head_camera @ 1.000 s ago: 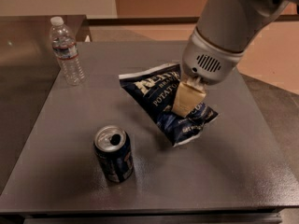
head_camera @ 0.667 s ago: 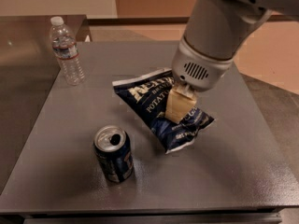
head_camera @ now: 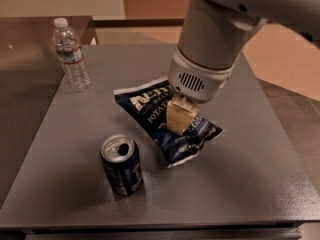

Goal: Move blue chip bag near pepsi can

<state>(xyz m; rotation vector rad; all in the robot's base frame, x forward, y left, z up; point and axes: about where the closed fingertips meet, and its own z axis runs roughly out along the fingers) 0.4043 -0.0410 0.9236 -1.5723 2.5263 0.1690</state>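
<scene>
The blue chip bag [head_camera: 150,109] is a navy foil bag with white lettering, above the grey table [head_camera: 260,179] near its middle. My gripper [head_camera: 179,118] comes down from the upper right onto the bag's middle, its tan fingers at the foil and opening. The pepsi can [head_camera: 121,165] stands upright at the front left, silver top open, a short gap left of the bag's lower end.
A clear plastic water bottle [head_camera: 71,55] stands upright at the table's back left corner. A brown counter [head_camera: 25,84] lies to the left of the table. The table's front edge runs just below the can.
The gripper and the chip bag have shifted left and toward the front, bringing the bag's lower end closer to the can. The can and bottle have not moved.
</scene>
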